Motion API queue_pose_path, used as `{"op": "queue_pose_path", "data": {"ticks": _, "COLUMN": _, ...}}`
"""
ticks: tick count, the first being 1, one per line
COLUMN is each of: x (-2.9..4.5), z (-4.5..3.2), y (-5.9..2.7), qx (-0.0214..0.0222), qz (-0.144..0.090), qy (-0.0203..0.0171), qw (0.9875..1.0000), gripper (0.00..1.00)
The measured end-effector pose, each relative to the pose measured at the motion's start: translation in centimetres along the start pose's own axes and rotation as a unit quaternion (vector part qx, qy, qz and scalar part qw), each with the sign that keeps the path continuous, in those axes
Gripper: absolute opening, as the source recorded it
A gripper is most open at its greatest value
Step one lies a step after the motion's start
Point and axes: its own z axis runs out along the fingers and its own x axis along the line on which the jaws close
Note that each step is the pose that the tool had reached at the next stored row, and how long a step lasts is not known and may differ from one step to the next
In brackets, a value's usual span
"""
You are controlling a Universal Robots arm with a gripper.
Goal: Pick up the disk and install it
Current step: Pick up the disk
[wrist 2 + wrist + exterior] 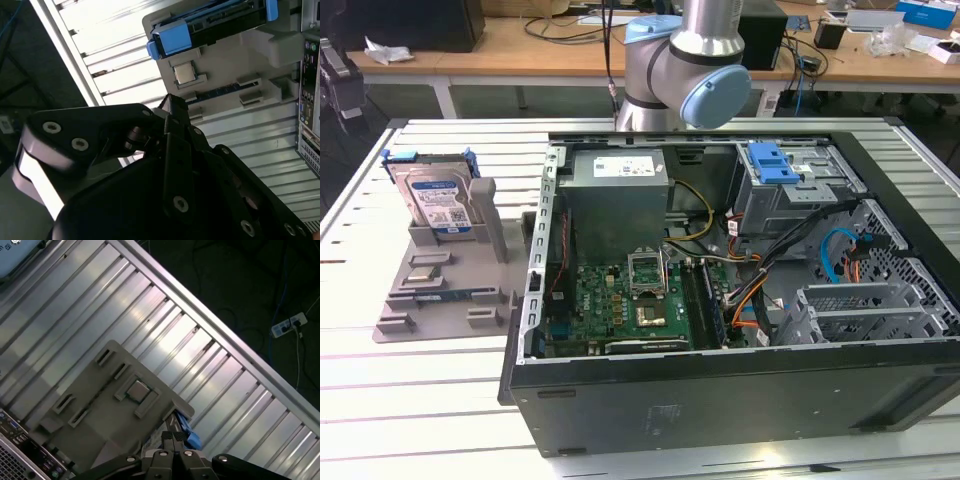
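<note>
A long table of ribbed silver aluminium slats (420,400) with raised rails along its edges carries everything here; its slats run from the exterior view's left to its right. Two things lie directly on it. Toward the exterior view's left sits a flat grey plastic holder tray (440,290) with upright posts and shallow moulded pockets, its base flat on the slats. Just beside it, filling the middle and the exterior view's right, a large black metal computer case (720,400) lies on its side with its open face up. Whether tray and case touch cannot be told. Bare slats show near the tray.
</note>
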Motion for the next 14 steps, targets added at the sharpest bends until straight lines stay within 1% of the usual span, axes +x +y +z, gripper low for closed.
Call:
{"op": "queue_pose_path", "data": {"ticks": 1, "x": 0.0, "z": 0.0, "y": 0.0, "qx": -0.0001, "qz": -0.005, "qy": 0.0002, "qw": 1.0, "gripper": 0.11}}
{"op": "queue_pose_path", "data": {"ticks": 4, "x": 0.0, "z": 0.0, "y": 0.0, "qx": -0.0008, "qz": -0.034, "qy": 0.0015, "qw": 0.9994, "gripper": 0.11}}
{"op": "queue_pose_path", "data": {"ticks": 6, "x": 0.0, "z": 0.0, "y": 0.0, "qx": -0.001, "qz": -0.044, "qy": 0.002, "qw": 0.999, "gripper": 0.11}}
{"op": "queue_pose_path", "data": {"ticks": 8, "x": 0.0, "z": 0.0, "y": 0.0, "qx": -0.0015, "qz": -0.065, "qy": 0.0029, "qw": 0.9979, "gripper": 0.11}}
{"op": "queue_pose_path", "data": {"ticks": 10, "x": 0.0, "z": 0.0, "y": 0.0, "qx": -0.002, "qz": -0.087, "qy": 0.0038, "qw": 0.9962, "gripper": 0.11}}
{"op": "queue_pose_path", "data": {"ticks": 11, "x": 0.0, "z": 0.0, "y": 0.0, "qx": -0.0021, "qz": -0.091, "qy": 0.004, "qw": 0.9958, "gripper": 0.11}}
{"op": "queue_pose_path", "data": {"ticks": 14, "x": 0.0, "z": 0.0, "y": 0.0, "qx": -0.0026, "qz": -0.111, "qy": 0.0049, "qw": 0.9938, "gripper": 0.11}}
